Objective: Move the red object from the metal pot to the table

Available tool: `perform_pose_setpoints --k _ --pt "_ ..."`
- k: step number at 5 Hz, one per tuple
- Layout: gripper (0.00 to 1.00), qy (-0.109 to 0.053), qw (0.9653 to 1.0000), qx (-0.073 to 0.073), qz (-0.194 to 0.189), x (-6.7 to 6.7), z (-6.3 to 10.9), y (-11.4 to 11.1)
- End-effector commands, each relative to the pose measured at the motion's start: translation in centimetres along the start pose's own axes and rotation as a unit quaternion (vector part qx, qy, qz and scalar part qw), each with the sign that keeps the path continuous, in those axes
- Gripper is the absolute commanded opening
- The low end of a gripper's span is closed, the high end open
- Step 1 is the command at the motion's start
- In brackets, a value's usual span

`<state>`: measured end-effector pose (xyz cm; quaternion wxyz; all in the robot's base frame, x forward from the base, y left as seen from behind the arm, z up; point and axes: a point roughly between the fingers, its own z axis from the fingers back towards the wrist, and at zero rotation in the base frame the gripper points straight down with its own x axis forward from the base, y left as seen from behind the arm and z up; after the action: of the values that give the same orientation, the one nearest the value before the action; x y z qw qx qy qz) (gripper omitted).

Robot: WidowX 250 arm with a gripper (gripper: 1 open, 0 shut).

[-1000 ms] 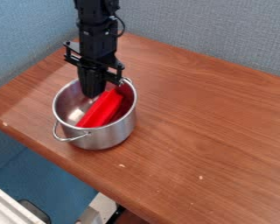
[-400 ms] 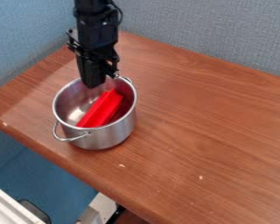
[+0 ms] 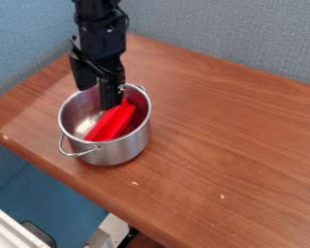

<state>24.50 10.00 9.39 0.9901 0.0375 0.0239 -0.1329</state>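
The red object (image 3: 115, 123) lies slanted inside the metal pot (image 3: 108, 149), its upper end leaning on the pot's right inner wall. The pot stands on the left part of the wooden table (image 3: 235, 126). My gripper (image 3: 100, 89) hangs upright from a black arm over the pot's back rim, just above the block's upper end. Its two fingers stand apart, open, with nothing between them. One finger (image 3: 111, 95) reaches down to about rim height; whether it touches the block I cannot tell.
A blue wall runs behind the table, close to the arm. The table's left and front edges drop off near the pot. The tabletop stretches bare to the right of the pot.
The gripper has stayed over the pot and shifted slightly left. Its fingers, shut before, now stand apart. The red block has stayed in the pot.
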Motion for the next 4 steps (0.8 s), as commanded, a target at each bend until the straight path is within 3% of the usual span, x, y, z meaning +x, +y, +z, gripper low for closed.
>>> perform_pose_setpoints --k 1,3,4 --pt "1.00 -0.015 0.9994 0.010 0.031 -0.1 -0.6 1.1" --pt "1.00 -0.019 0.9989 0.004 -0.044 0.7 -2.0 1.3" --pt "1.00 -0.017 0.9987 0.003 -0.048 0.5 -2.7 2.0"
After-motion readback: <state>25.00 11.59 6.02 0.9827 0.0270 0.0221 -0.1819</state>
